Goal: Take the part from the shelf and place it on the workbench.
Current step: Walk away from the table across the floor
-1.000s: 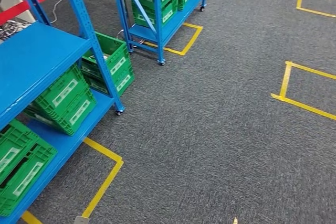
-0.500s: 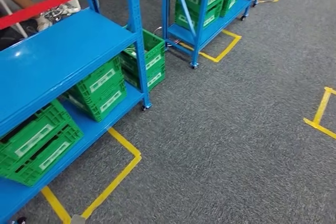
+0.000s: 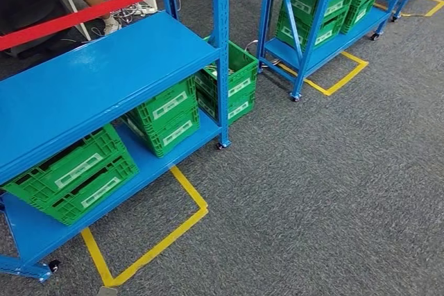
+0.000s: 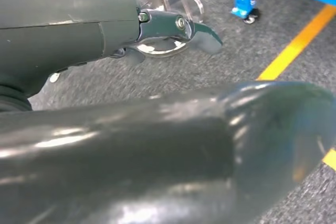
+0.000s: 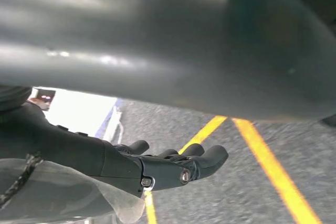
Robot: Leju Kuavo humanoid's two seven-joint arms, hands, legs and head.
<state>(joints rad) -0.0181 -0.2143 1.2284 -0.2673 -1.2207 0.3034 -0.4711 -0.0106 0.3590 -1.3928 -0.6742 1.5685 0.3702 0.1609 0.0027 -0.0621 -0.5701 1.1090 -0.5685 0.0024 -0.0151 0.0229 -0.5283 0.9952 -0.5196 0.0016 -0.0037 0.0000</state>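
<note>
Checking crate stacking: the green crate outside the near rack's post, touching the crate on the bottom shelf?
Cannot tell. In the head view the shelf crate covers the spot where the outer green crate would meet it.

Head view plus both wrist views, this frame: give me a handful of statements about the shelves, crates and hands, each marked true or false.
1. The middle board of the near blue shelf is bare. True.
2. The green crates sit on the carpet in front of the shelf. False: they rest on its bottom board, and another pair of green crates stands behind the corner post.
3. Yellow tape marks a box on the carpet by the near shelf. True.
4. The right hand grips a part. False: it hangs over the carpet with its fingers gently curled and nothing in them.
5. The left hand rests on the shelf. False: it hangs above the carpet, near a shelf foot.
</note>
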